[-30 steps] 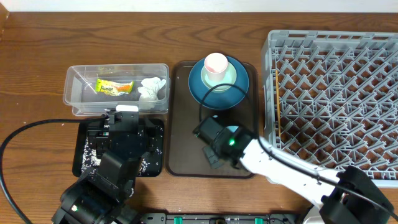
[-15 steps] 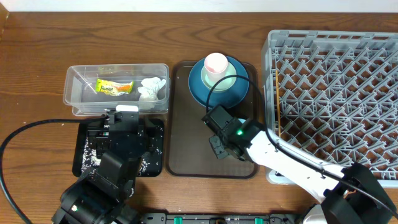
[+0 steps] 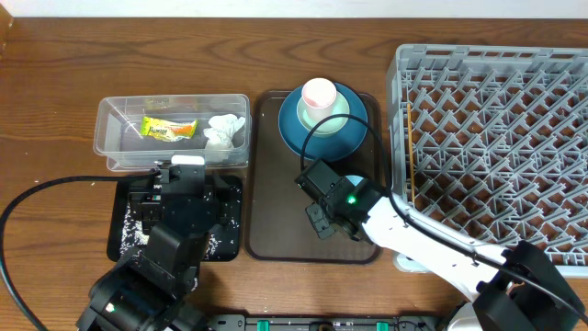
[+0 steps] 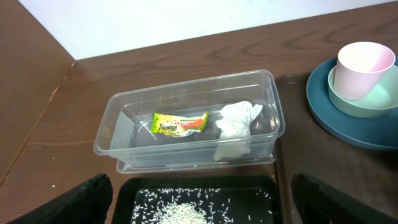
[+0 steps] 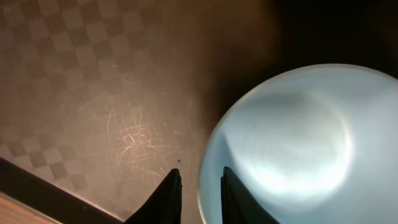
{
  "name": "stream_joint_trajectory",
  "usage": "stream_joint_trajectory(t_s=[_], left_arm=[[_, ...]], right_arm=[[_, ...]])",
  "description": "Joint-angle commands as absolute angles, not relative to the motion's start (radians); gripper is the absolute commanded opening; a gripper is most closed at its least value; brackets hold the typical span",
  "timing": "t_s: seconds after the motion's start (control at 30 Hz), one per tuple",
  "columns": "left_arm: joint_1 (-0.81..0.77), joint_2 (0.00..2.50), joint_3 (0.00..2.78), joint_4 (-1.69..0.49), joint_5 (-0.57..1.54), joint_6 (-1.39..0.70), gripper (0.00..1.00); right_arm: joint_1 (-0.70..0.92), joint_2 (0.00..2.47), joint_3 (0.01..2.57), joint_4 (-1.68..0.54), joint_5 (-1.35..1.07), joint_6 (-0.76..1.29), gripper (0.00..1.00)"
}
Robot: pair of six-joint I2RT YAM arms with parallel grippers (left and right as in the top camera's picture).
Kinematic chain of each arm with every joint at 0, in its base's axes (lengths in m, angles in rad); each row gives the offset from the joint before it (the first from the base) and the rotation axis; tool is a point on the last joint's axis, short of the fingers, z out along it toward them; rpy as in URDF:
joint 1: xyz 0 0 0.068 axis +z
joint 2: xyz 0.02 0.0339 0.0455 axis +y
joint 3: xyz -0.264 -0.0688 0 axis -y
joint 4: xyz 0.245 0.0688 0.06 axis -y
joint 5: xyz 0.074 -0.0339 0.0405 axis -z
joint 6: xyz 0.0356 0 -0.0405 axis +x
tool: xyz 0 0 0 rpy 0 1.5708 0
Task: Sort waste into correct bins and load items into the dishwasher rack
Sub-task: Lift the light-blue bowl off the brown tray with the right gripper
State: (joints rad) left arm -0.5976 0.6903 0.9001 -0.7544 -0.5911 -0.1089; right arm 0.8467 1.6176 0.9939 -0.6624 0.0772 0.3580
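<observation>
Right gripper (image 5: 200, 182) straddles the rim of the pale blue-white bowl (image 5: 292, 143), jaws barely parted; gripping or not, I cannot tell. The bowl sits on the brown serving tray (image 3: 276, 230), five o'clock of the dark blue plate (image 3: 287, 124). Left gripper (image 4: 205, 196) gapes wide.

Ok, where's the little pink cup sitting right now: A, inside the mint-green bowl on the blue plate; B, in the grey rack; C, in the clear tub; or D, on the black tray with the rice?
A: the pink cup stands upright inside the mint-green bowl, which rests on the dark blue plate at the far end of the brown tray.
</observation>
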Motion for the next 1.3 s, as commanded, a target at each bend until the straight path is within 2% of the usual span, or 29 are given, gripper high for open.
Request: stream_joint_trajectory(t_s=[0.0,0.27,0.37,0.6,0.7,0.8,1.07,1.27], left_arm=[[-0.599,0.691,0.929,-0.755,-0.614,-0.125,0.95],[-0.599,0.691,0.929,-0.755,-0.614,-0.125,0.95],[-0.599,0.691,0.929,-0.755,-0.614,-0.125,0.95],[-0.599,0.691,0.929,-0.755,-0.614,-0.125,0.95],[-0.599,0.691,0.929,-0.755,-0.614,-0.125,0.95],[-0.599,0.691,0.929,-0.755,-0.614,-0.125,0.95],[-0.599,0.691,0.929,-0.755,-0.614,-0.125,0.95],[-0.599,0.691,0.929,-0.755,-0.614,-0.125,0.95]], right_arm=[[0.855,1.623,0.957,-0.641,0.074,0.350,0.20],[0.857,1.623,0.909,-0.598,0.074,0.350,0.20],[0.858,1.623,0.908,-0.593,0.074,0.350,0.15],[0.859,1.623,0.889,-0.596,0.074,0.350,0.09],[0.859,1.623,0.889,-0.589,0.073,0.351,0.01],[0.859,1.623,0.901,-0.566,0.070,0.351,0.01],[0.854,1.619,1.044,-0.565,0.037,0.350,0.01],[0.779,1.619,1.232,-0.676,-0.095,0.292,0.01]])
